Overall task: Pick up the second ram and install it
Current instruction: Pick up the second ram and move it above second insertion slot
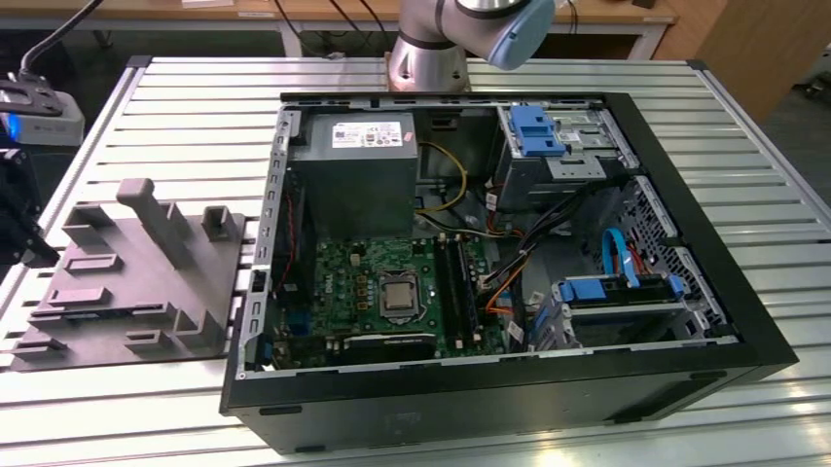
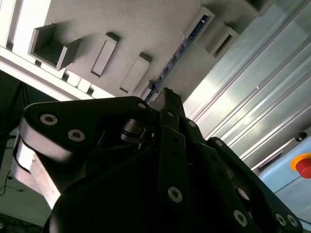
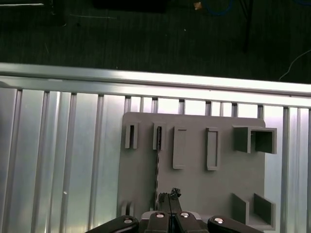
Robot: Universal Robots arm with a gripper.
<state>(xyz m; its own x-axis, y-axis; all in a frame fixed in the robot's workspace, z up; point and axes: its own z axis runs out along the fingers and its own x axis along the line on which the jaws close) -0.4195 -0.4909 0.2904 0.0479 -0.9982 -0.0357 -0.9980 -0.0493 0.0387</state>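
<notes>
While the memory stick stands edgewise in the grey holder, the closed claw hangs near its end.

The ribbed aluminium table carries 2 large things. Directly beneath the gripper lies a flat grey fixture plate with raised blocks and a row of 4 narrow slots, its sides parallel to the table's ribs. Past the plate, bare ribs run to the table's edge rail. An open black computer case sits just beside the plate, off to the gripper's side.
</notes>
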